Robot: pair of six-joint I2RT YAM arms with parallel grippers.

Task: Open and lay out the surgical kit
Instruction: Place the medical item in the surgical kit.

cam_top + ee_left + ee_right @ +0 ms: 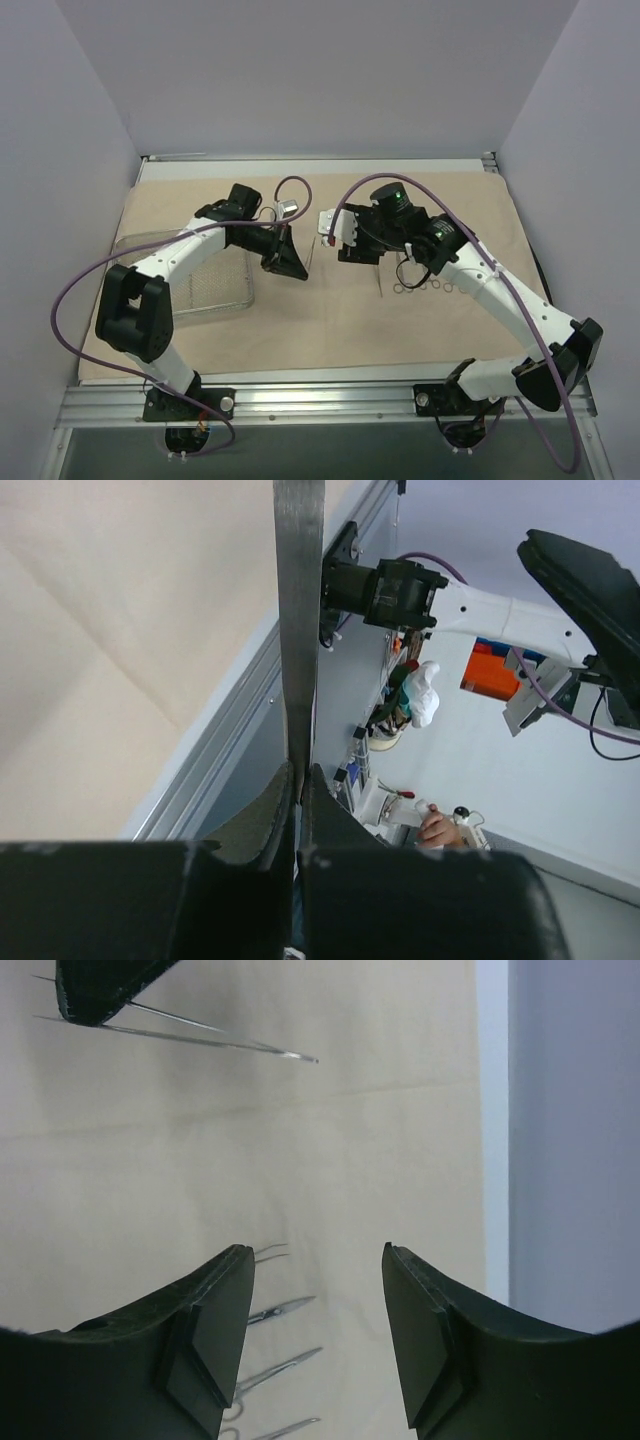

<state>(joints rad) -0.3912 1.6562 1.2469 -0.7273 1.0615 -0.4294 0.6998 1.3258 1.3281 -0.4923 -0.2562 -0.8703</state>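
While my left gripper [300, 785] pinched the thin instrument [298, 630] by its end and my right gripper [318, 1330] gaped empty, I feared slippage.

One beige cloth wrap [330, 330] and one wire-mesh tray [215, 285] are recorded. Four instruments [283, 1308] are counted on the cloth by their tips; one further thin metal instrument [298, 630] is noted. Two arms [500, 300] are logged.

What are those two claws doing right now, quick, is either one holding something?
Left gripper: closed, pinching a thin metal instrument.
Right gripper: open, holding nothing.
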